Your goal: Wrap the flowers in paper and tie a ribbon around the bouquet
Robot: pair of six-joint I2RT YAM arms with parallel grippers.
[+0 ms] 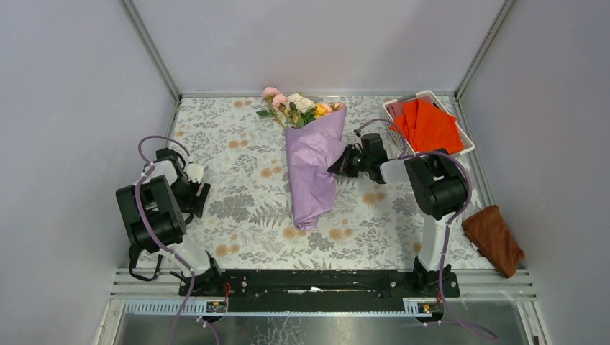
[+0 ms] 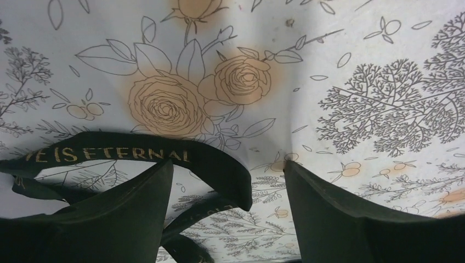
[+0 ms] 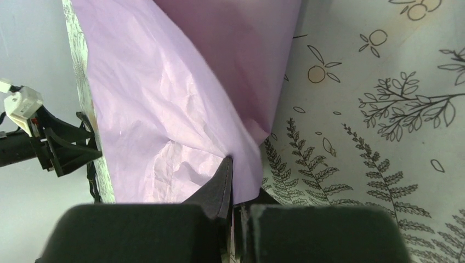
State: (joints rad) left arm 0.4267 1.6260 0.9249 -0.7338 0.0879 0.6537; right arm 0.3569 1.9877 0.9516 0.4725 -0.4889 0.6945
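Bouquet (image 1: 311, 169) lies mid-table, cone tip toward you and the open end toward the far wall. Flowers (image 1: 298, 108) poke out of the far end: pink, white and yellow heads with green leaves. The lilac paper (image 1: 316, 154) is closed around the stems, creased, narrowing to the near tip.

Your right gripper (image 1: 338, 164) sits against the cone's right side at about mid-length. In the wrist view its fingers are pressed together on a fold of the paper's (image 3: 181, 98) edge, low to the table.

Your left gripper (image 1: 196, 188) is well apart from the bouquet, over the left part of the table (image 1: 244, 208). Its jaws are spread wide. The ribbon (image 2: 109, 150), black with gold lettering, lies looped on the printed cover by the left-hand finger and is not pinched.

Far right: white basket (image 1: 464, 147) holding an orange-red cloth (image 1: 431, 126). Near right edge: brown cloth (image 1: 495, 237).
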